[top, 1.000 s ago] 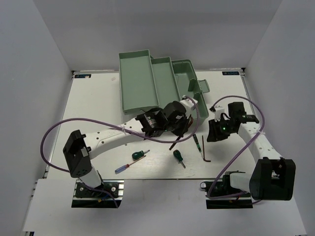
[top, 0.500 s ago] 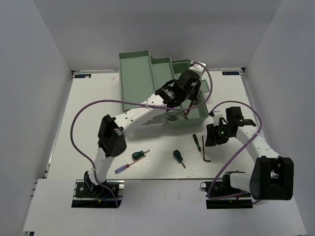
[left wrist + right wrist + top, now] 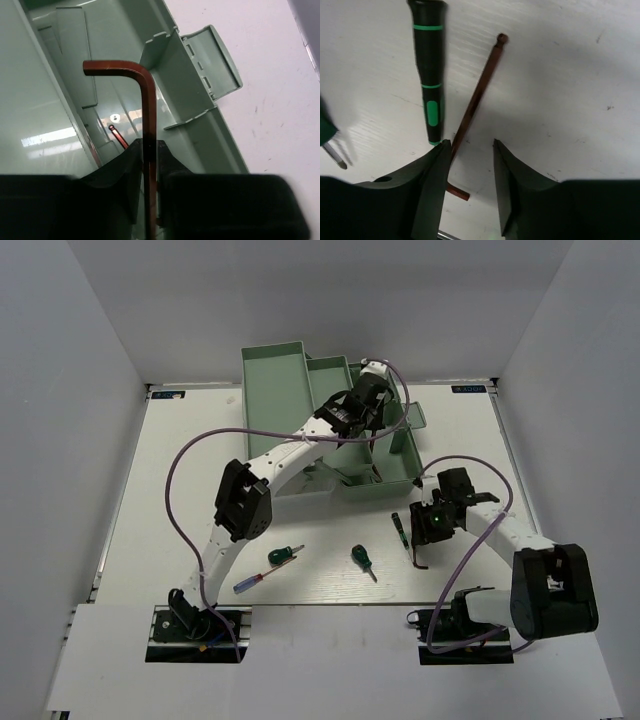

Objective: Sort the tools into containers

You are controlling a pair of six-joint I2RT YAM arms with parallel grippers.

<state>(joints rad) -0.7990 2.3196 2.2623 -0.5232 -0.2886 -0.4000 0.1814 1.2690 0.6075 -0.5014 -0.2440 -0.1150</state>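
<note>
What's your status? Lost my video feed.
Left gripper opening around hex key, over toolbox. Right gripper open over second hex key. Black-green screwdriver close beside it.

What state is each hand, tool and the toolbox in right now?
Toolbox: open, trays folded out.
Held hex key: between the opening fingers, over the toolbox.
Left hand: opening around the held hex key.
Loose hex key: lying flat on the table, ungripped.
Right hand: open, over the loose hex key.
Black-green screwdriver: lying loose.
Blue/red screwdriver: lying loose.
Left green screwdriver: lying loose.
Right green screwdriver: lying loose.
</note>
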